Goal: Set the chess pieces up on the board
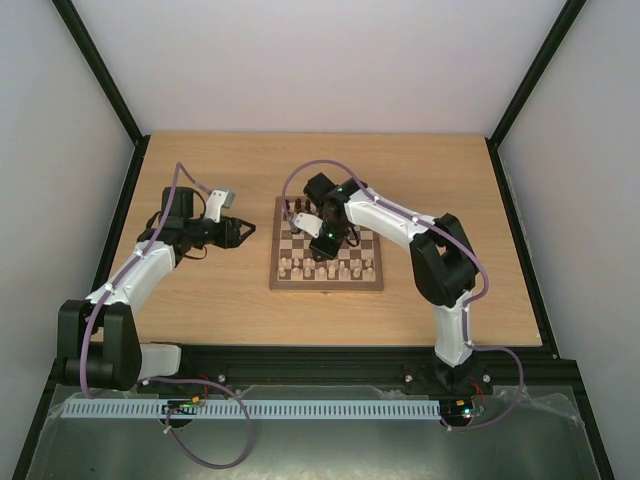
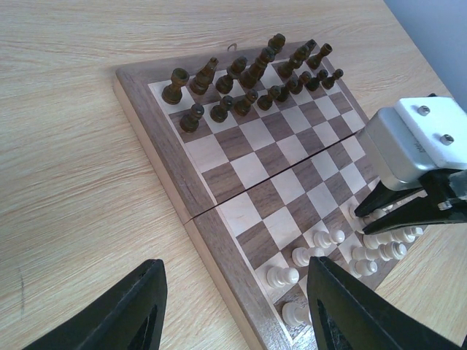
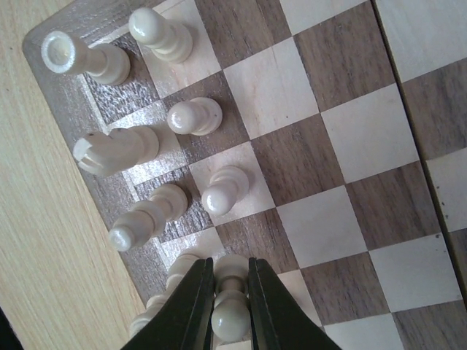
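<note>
The board [image 1: 362, 282] lies mid-table, also in the left wrist view [image 2: 241, 138] and right wrist view [image 3: 365, 131]. Dark brown pieces [image 2: 248, 80] stand in two rows at its far side. Cream pieces [image 3: 193, 115] stand along the near side [image 2: 321, 237]. My right gripper [image 3: 230, 306] is shut on a cream pawn [image 3: 232, 310], its base on or just above a square in the pawn row; it hangs over the middle of the board's near half. My left gripper [image 2: 233, 306] is open and empty, left of the board [image 1: 243, 232], over the bare tabletop.
The right gripper's grey body [image 2: 412, 142] shows in the left wrist view above the cream rows. Bare wooden tabletop [image 1: 200, 290] surrounds the board. Black frame rails [image 1: 330, 352] run along the table's near edge and sides.
</note>
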